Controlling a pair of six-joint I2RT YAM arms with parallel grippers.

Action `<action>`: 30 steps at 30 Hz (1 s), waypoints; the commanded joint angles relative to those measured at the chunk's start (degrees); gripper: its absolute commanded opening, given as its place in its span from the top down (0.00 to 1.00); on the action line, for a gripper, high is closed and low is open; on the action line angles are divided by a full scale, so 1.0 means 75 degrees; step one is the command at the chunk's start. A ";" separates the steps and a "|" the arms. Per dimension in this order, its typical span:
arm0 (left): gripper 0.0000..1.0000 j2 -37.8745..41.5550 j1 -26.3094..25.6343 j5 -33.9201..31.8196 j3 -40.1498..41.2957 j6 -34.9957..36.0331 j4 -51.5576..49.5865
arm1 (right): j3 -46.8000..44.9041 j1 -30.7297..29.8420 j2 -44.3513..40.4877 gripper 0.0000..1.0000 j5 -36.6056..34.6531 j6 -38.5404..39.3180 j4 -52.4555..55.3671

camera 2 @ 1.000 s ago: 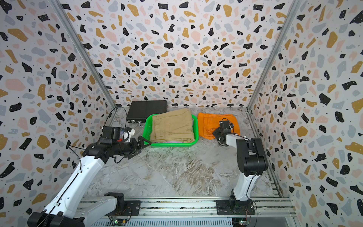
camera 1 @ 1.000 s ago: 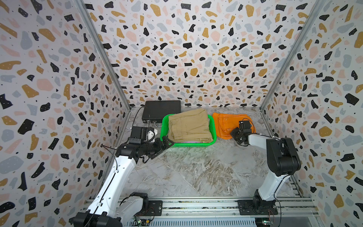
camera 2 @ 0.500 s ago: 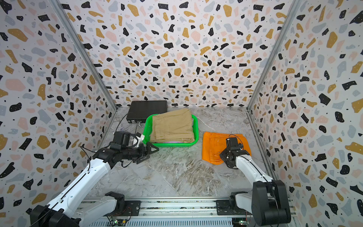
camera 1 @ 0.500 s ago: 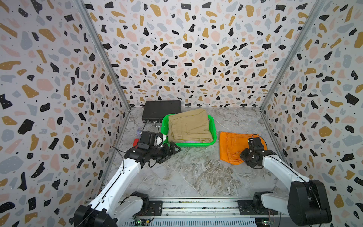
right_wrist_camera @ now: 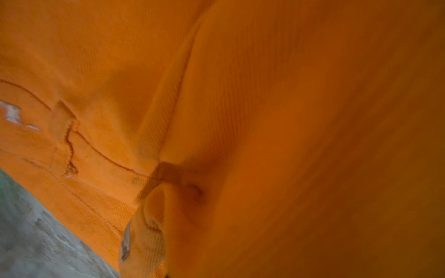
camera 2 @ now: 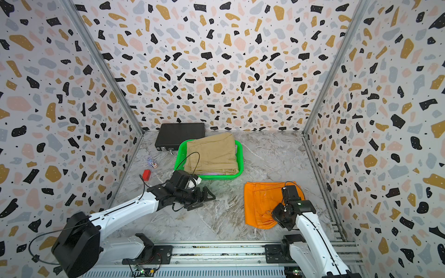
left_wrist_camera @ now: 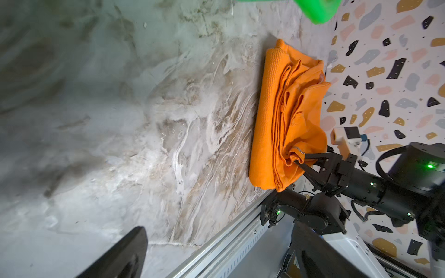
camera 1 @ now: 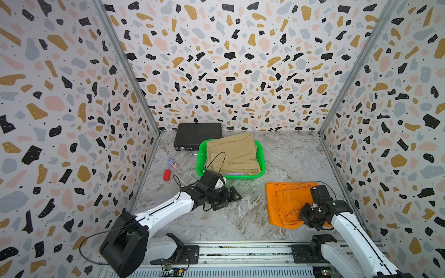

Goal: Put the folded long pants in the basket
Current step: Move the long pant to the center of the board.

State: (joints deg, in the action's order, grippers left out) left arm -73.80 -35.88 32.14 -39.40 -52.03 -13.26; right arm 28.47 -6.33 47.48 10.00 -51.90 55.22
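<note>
Notably, only the left wrist view showed the right end effector's grip directly. Its jaws were pinched on a bunched corner of the orange pants (left_wrist_camera: pixel 277 115), which lay folded on the worktop (left_wrist_camera: pixel 168 120) close to the side wall. In both top views the wrist hid that grip. The right wrist view was almost all orange cloth, with a strip of worktop at one corner.

Left end effector (camera 1: pixel 230 198): jaws spread wide, nothing between them, over bare worktop just in front of the middle of the basket's near side, well apart from the orange pants.

Green basket (camera 1: pixel 199 163): khaki pants (camera 1: pixel 233 154) on top, overhanging the far rim, with a lilac edge (camera 1: pixel 232 173) showing beneath at the near side. The orange pants lay outside the basket, nearer the rail and to its right.

Black case (camera 1: pixel 197 136) sat just behind the basket; red block (camera 1: pixel 166 175) lay near the left wall.
</note>
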 commanded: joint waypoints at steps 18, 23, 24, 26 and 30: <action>0.06 -0.3488 -0.1479 0.0620 -0.2188 0.0020 0.0842 | 0.2333 -0.0006 -0.0719 0.20 0.2564 0.1866 0.2892; 0.07 -0.4843 -0.1811 0.1132 -0.3123 -0.0115 0.0859 | 0.3735 -0.0007 -0.0438 0.15 0.2332 0.2167 0.3089; 0.07 -0.5047 -0.1859 0.1194 -0.3284 -0.0139 0.0865 | 0.3894 -0.0005 -0.0357 0.15 0.2280 0.2217 0.3021; 0.07 -0.5463 -0.1972 0.1339 -0.3687 -0.0141 0.0859 | 0.4119 -0.0011 -0.0185 0.14 0.2087 0.2371 0.2824; 0.16 -0.5953 -0.2061 0.1452 -0.4139 -0.0175 0.0741 | 0.4401 -0.0003 0.0210 0.13 0.1824 0.2397 0.2435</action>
State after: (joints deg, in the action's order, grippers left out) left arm -115.63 -51.05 43.27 -69.56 -53.41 -5.98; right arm 59.57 -6.28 47.46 25.78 -35.57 74.17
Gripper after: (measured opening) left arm 0.855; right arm 0.865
